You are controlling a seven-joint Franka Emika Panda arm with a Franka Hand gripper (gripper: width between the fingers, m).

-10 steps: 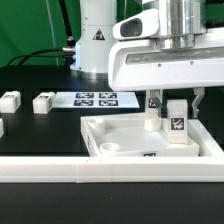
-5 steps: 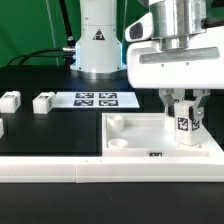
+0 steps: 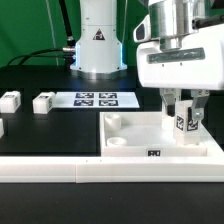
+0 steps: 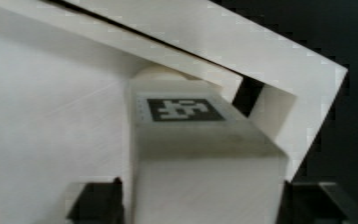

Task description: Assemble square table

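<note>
Two loose items first: one leg block [image 3: 10, 100] at nine o'clock in the exterior view, and a second leg block [image 3: 43, 101] near it toward the centre, the two apart, both resting on the black table [image 3: 50, 135]; marker board [image 3: 97, 99], flat, just short of centre toward ten o'clock, its tags facing up; arm's base [image 3: 97, 40], white, at twelve o'clock behind the board; border rail [image 3: 70, 171], long and white, running across at six o'clock; tabletop [image 3: 130, 148], white with raised rim, lying from centre out to four o'clock, its near rim against the rail and carrying one small tag; my gripper [image 3: 181, 120] at three o'clock, above the tabletop's three o'clock end, fingers clamped on the held leg block [image 3: 181, 137], which stands upright with its tag toward the camera; whether its foot touches the tabletop I cannot tell from there.

Wrist view, same items: held leg block [image 4: 194, 150] between my two dark fingers [image 4: 99, 200]; gripper [image 4: 202, 203] closed on its sides; its far end sits close into a corner of the tabletop [image 4: 51, 100], beside the raised rim.
</note>
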